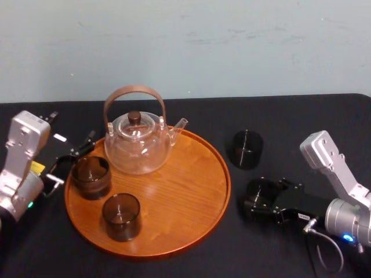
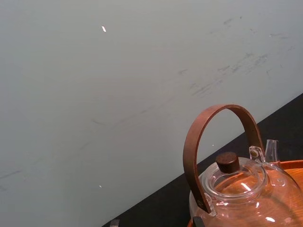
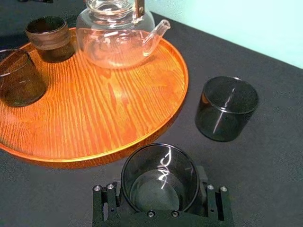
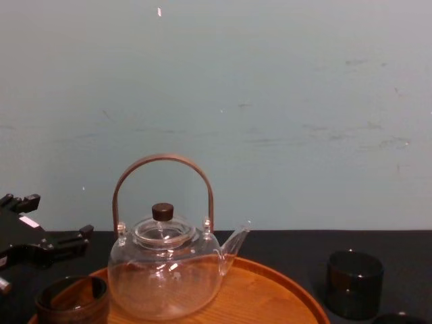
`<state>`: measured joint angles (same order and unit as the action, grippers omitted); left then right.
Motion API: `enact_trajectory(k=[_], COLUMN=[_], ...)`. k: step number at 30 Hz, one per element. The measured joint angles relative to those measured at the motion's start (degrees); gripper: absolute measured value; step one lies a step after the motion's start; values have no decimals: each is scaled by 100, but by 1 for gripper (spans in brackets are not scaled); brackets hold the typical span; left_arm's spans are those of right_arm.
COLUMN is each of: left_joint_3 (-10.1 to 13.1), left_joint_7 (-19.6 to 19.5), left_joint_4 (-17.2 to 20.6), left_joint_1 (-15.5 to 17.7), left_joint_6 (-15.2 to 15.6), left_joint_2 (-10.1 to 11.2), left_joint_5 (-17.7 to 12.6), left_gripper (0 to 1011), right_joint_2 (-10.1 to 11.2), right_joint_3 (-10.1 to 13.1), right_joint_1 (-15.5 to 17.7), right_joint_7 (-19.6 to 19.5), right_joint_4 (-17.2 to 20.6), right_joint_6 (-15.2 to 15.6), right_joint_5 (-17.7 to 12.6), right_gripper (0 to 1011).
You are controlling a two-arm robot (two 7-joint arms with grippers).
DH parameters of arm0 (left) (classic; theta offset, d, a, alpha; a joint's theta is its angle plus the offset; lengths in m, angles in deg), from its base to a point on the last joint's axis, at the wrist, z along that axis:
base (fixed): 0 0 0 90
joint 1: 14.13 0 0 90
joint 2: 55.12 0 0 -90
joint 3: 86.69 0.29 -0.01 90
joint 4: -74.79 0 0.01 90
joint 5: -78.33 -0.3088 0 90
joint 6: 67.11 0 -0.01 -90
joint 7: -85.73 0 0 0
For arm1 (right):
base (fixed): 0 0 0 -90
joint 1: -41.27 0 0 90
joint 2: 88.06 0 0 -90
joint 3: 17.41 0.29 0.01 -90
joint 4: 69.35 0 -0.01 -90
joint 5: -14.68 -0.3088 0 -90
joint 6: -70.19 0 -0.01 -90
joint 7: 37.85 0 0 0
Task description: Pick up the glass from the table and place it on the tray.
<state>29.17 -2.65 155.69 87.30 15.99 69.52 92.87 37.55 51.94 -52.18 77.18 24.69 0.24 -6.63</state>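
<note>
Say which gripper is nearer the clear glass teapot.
Left. The left gripper sits left of the clear glass teapot; right gripper is far right, jaws around a dark cylindrical glass.

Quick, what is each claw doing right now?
Left gripper: open, holding nothing.
Right gripper: looks closed on the dark glass.

Your right gripper [image 1: 259, 200] has the glass [image 3: 160, 176] between its fingers on the table [image 1: 301, 124]. A second glass [image 1: 247, 149] stands beyond it. To its left lies the tray [image 1: 194, 185], with the teapot [image 1: 138, 145] at the far side. A third glass [image 1: 91, 176] and a fourth glass [image 1: 122, 216] sit nearer. Your left gripper [image 1: 72, 161] sits just left of the third glass.
</note>
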Motion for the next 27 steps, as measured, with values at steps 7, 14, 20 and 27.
enact_trajectory(k=[7, 14, 20, 27], left_joint_3=[0, 0, 0, 0], left_joint_7=[0, 0, 0, 0], left_joint_4=[0, 0, 0, 0], left_joint_1=[0, 0, 0, 0], left_joint_6=[0, 0, 0, 0], left_joint_2=[0, 0, 0, 0], left_joint_5=[0, 0, 0, 0], left_gripper=[1001, 1001, 1001, 1001], right_joint_2=[57, 157, 215, 172], right_joint_3=[84, 101, 21, -219], right_joint_1=[-28, -153, -329, -670], right_joint_7=[11, 71, 163, 316], right_joint_4=[76, 185, 227, 99], right_joint_6=[-26, 62, 82, 34], right_joint_5=[-100, -172, -189, -124], right_gripper=[904, 905, 905, 904])
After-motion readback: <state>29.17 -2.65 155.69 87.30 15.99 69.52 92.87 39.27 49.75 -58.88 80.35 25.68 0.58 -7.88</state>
